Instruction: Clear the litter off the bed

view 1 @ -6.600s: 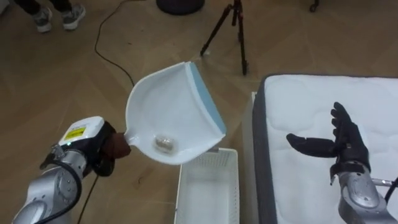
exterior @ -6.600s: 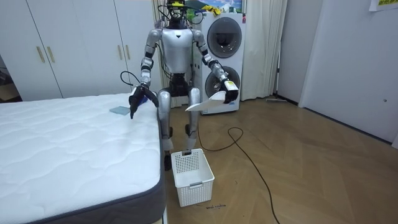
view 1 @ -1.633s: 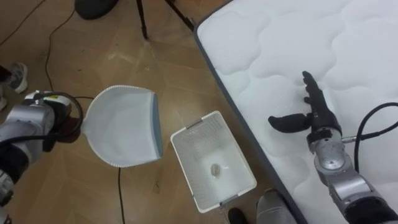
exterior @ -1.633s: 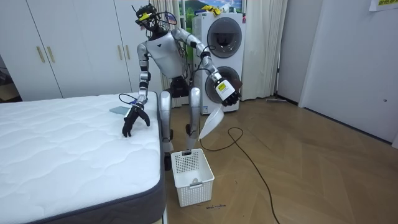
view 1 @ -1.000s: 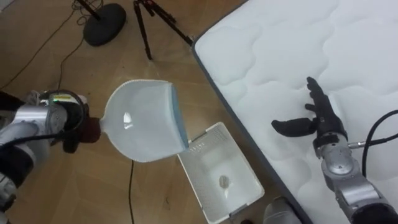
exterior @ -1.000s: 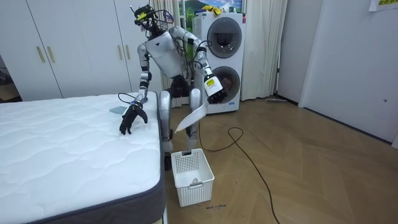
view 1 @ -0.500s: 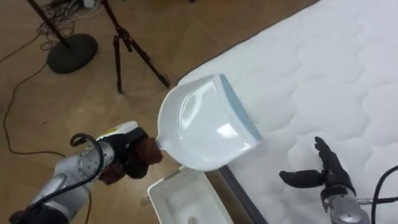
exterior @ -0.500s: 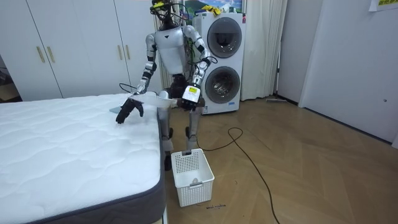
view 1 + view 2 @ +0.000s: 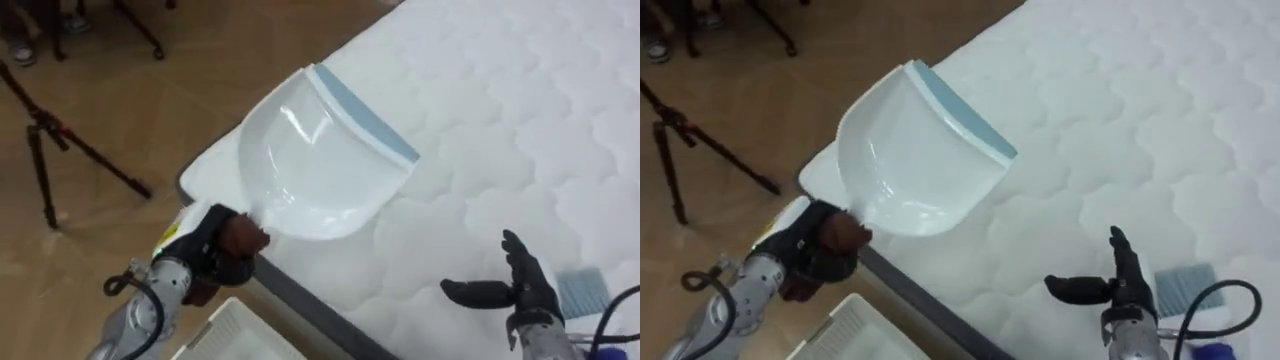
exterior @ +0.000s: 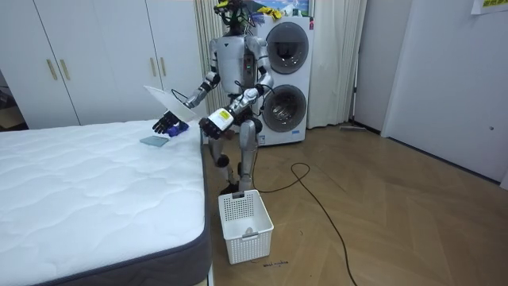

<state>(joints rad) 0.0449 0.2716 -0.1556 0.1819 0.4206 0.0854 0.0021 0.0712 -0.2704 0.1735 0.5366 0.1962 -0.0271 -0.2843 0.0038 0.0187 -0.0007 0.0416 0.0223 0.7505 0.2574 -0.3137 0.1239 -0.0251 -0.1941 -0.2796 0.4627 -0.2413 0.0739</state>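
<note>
Left hand (image 9: 205, 262) clenches the empty dustpan (image 9: 320, 170) over the bed (image 9: 520, 100); right hand (image 9: 525, 298) hangs open beside a blue-grey item (image 9: 582, 290); sweeping looks done

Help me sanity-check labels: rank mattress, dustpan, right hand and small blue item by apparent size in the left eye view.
1. mattress
2. dustpan, held nearer the camera, so it looks enlarged
3. right hand
4. blue item, clearly smallest
</note>
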